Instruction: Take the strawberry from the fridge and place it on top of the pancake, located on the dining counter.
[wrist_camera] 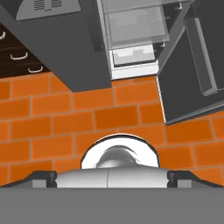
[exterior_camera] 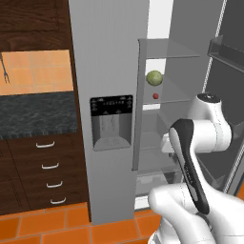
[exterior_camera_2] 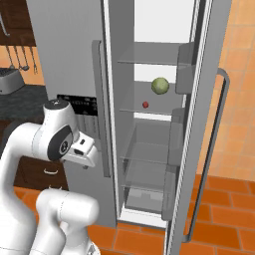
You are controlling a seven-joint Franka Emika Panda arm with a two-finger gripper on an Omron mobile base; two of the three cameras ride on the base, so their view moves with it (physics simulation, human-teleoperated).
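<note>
Nearest of all, the gripper [wrist_camera: 112, 175] hangs with its jaws spread as wide as they go, holding nothing, its two dark tips at the bottom of the hand view aimed down at the orange brick floor [wrist_camera: 65, 113]. Beyond the tips, at the top of that view, is the foot of the fridge [wrist_camera: 83, 52], with its open door [wrist_camera: 192, 70] swung out to one side and the lowest drawer [wrist_camera: 131, 54] just visible.

Seen from the base, the white arm [exterior_camera_2: 55, 139] is folded up in front of the fridge, well below and short of the shelves. The right-hand door stands open, so that part looks done. Inside, the strawberry [exterior_camera_2: 145, 104] sits on a glass shelf [exterior_camera_2: 149, 113] about halfway up, just below and beside a larger green ball [exterior_camera_2: 160, 85]; the two are near each other but apart.

As I read it, the job is barely begun: the berry is untouched, the hand must lift and reach into the compartment, grip it, then carry it off to the pancake on the bench.

At this size the strawberry looks like a small round red dot; I cannot tell which way its tip points or where its long axis runs.
</note>
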